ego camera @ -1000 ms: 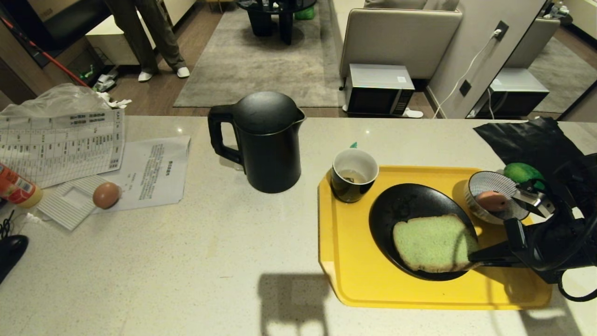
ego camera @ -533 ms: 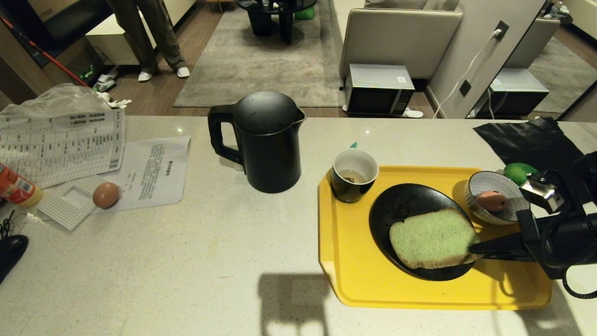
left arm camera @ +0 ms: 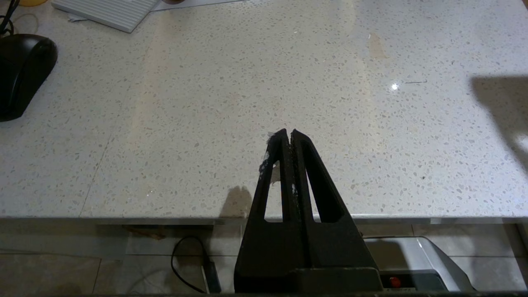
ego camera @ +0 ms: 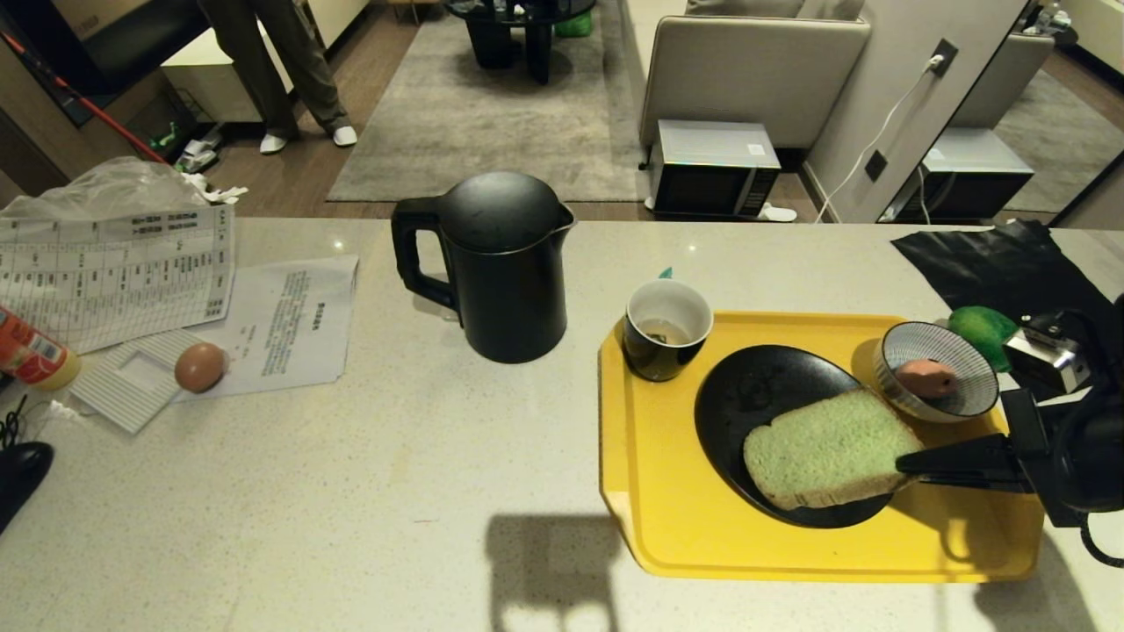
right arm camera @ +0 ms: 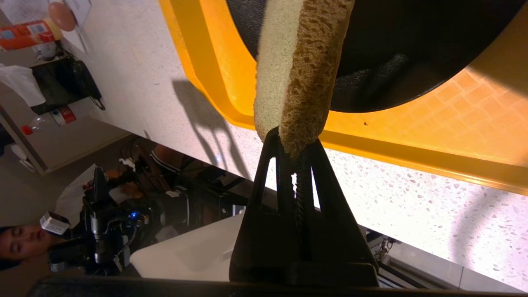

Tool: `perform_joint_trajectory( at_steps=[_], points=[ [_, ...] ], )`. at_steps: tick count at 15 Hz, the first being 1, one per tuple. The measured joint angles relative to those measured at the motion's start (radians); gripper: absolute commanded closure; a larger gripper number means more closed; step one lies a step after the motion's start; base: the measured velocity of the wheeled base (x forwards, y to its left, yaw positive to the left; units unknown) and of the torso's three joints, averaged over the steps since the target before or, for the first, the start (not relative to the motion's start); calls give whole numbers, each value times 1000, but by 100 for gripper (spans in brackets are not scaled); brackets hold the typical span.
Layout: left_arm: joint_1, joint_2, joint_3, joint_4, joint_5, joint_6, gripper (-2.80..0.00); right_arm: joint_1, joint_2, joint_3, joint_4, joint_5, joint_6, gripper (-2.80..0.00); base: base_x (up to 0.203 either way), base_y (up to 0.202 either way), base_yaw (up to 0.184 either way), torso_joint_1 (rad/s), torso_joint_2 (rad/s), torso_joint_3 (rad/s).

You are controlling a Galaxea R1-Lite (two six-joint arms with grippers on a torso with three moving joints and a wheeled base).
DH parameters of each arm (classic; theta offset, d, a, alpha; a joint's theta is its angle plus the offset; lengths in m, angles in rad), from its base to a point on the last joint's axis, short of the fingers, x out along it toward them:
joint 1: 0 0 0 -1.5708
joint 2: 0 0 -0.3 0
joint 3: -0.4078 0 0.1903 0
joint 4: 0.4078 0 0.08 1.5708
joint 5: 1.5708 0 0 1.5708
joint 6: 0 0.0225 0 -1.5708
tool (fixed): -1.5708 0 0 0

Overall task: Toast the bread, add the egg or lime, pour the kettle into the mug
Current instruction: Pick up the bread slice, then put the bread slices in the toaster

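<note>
Pinching the bread [ego camera: 825,448] by its crust edge, the right gripper [ego camera: 904,463] tilts the slice off the black plate [ego camera: 755,395], presumably to carry it for toasting, while the left gripper [left arm camera: 287,136] idles pressed together.

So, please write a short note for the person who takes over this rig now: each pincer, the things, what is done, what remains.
Right pincer: shut on the bread, gripping its crust edge over the black plate on the yellow tray.
Left pincer: shut, empty, parked over the near counter edge.
Kettle: upright on the counter, left of the tray.
Mug: on the tray's far left corner.
Lime: off the tray, behind the striped bowl.
Egg: on the papers, far left.
Done: bread gripped.
Left: toasting, adding egg or lime, pouring.
</note>
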Motion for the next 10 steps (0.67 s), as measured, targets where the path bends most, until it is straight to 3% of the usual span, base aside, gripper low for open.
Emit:
perform_joint_trajectory(
  at_steps=[6, 10],
  points=[
    [0, 0, 0, 0, 0, 0, 0, -4, -91, 8, -1, 0, 5, 0, 0, 0, 0, 0, 0, 0],
    [-1, 0, 0, 0, 0, 1, 0, -49, -155, 5, -5, -3, 3, 0, 0, 0, 0, 0, 0, 0]
  ],
)
